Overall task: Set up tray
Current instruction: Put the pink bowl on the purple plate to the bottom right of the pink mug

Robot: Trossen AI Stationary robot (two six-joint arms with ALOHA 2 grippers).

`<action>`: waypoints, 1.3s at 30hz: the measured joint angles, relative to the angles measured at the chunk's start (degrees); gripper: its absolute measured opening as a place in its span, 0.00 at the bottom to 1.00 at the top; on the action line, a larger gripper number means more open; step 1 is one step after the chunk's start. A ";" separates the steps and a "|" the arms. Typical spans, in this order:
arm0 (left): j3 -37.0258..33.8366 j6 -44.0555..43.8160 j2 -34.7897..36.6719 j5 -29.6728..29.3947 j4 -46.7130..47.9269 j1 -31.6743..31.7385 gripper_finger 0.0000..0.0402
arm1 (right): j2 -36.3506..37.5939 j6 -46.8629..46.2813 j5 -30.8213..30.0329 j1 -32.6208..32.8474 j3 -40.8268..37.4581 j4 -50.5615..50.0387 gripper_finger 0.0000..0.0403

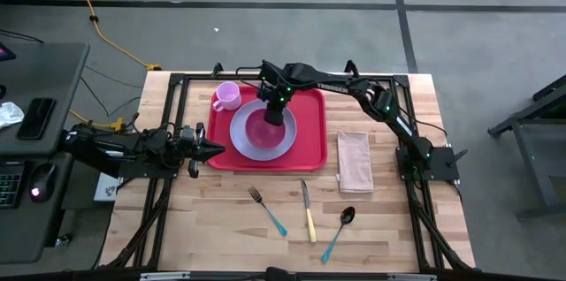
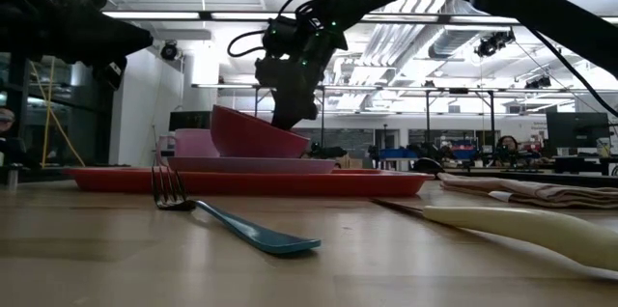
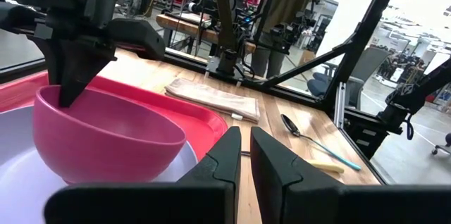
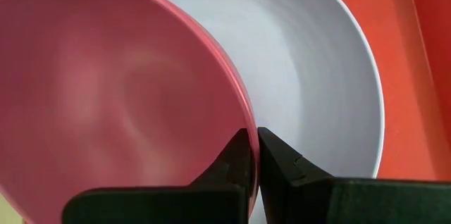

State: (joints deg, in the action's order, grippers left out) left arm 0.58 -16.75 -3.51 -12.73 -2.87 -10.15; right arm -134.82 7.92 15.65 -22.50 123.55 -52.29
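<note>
The red tray lies at the table's far middle. On it lies a lavender plate, with a pink cup at the tray's far left corner. A pink bowl sits tilted over the plate. My right gripper reaches in from the right and is shut on the bowl's rim. My left gripper is slightly open and empty, level at the tray's left edge, pointing at the plate; it also shows in the left wrist view. My right gripper pinches the bowl's rim, one finger inside the bowl and one outside. The fingers come from above, pointing down, also seen in the left wrist view. The bowl is tilted over the plate; whether its base touches the plate I cannot tell.
A folded beige napkin lies right of the tray. A fork, a knife and a spoon lie in a row near the table's front. A person stands beyond the table.
</note>
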 joint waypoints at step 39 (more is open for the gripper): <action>0.01 1.14 0.00 0.04 0.02 0.02 0.16 | 0.09 -0.14 -1.17 -0.74 0.00 1.37 0.14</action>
State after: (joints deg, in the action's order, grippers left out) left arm 0.59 -15.61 -3.51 -12.69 -2.85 -10.13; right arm -134.74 7.78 14.48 -23.24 123.55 -50.92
